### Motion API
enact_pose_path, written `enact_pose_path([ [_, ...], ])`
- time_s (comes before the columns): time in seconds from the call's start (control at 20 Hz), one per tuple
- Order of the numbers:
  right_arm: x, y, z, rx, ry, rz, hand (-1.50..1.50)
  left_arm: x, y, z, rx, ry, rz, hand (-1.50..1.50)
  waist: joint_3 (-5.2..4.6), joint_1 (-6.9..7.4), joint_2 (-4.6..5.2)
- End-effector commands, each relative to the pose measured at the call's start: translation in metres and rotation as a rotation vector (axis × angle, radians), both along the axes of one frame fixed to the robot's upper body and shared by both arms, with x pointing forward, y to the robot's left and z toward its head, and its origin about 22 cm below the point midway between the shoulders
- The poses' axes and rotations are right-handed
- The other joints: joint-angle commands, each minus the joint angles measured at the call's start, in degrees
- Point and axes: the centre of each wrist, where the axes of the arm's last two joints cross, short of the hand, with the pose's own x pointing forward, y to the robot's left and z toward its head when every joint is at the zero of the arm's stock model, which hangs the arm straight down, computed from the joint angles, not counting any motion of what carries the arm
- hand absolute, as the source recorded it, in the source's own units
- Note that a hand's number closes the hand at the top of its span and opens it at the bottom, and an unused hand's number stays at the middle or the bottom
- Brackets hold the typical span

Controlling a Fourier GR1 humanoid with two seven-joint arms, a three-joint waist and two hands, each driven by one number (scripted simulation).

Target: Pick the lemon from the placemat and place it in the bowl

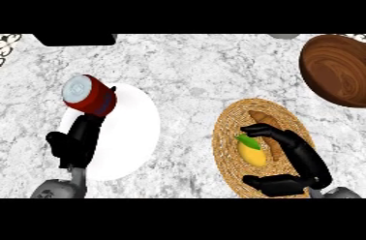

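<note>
one lemon (251, 152) sits mid-placemat (227, 137), near the bench's front right edge. right robot hand (297, 159) is curved around it, thumb and fingers not yet closed, holding nothing. close evenly on the lemon's sides, avoid the croissant (262, 119), then lift toward the bowl (336, 69) at the far right corner. left robot hand (71, 144) holds the red can.

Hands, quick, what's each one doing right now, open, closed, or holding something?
Left hand: resting over the white plate, holding the red can.
Right hand: open, fingers and thumb arched around the lemon, not yet closed.

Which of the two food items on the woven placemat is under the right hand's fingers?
The yellow lemon with its green leaf: the right hand arches over it. The brown croissant lies beside the lemon.
</note>
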Motion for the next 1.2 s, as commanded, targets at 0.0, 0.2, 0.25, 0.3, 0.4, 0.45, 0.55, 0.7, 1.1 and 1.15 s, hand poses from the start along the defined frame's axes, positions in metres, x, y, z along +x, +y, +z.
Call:
enact_pose_path([
  [0.0,-0.041,-0.022,-0.016,0.129,-0.075,0.047,-1.50,0.005,-0.008,-0.005,-0.013,-0.018,0.002,0.00,0.01,-0.03,0.12],
  [0.2,-0.041,-0.033,0.028,0.069,-0.175,-0.009,-1.50,0.007,-0.005,0.016,-0.009,-0.025,-0.025,0.00,-0.04,0.77,0.08],
  [0.25,-0.033,-0.041,0.054,0.024,-0.188,-0.032,-1.50,0.000,-0.001,-0.012,-0.010,-0.026,-0.009,0.00,-0.09,0.52,0.08],
  [0.3,-0.026,-0.061,0.062,-0.038,-0.194,-0.049,-1.50,0.005,-0.009,0.014,-0.003,-0.029,-0.027,0.00,-0.06,0.66,0.04],
  [0.4,-0.036,-0.043,0.080,-0.123,-0.177,-0.103,-1.50,0.009,0.002,0.002,-0.003,-0.019,0.006,0.00,-0.14,0.37,0.05],
  [0.45,-0.037,-0.028,0.068,-0.129,-0.166,-0.137,-1.50,0.014,0.004,0.007,-0.016,-0.011,-0.024,0.00,-0.10,0.83,0.14],
  [0.55,-0.024,-0.039,0.098,-0.178,-0.111,-0.123,-1.50,0.027,0.000,0.014,-0.012,-0.019,-0.017,0.00,-0.10,0.96,0.21],
  [0.7,-0.029,-0.033,0.120,-0.260,-0.033,-0.086,-1.50,0.005,-0.007,-0.002,-0.020,-0.026,-0.014,0.00,-0.11,1.33,0.14],
  [1.1,-0.008,-0.017,0.112,-0.502,0.163,-0.054,-1.50,0.022,0.001,0.002,-0.018,-0.016,-0.024,0.00,-0.09,1.83,0.37],
  [1.15,-0.005,-0.016,0.101,-0.509,0.188,-0.071,-1.50,0.025,-0.016,0.009,-0.008,-0.023,-0.020,0.00,-0.05,1.70,0.33],
])
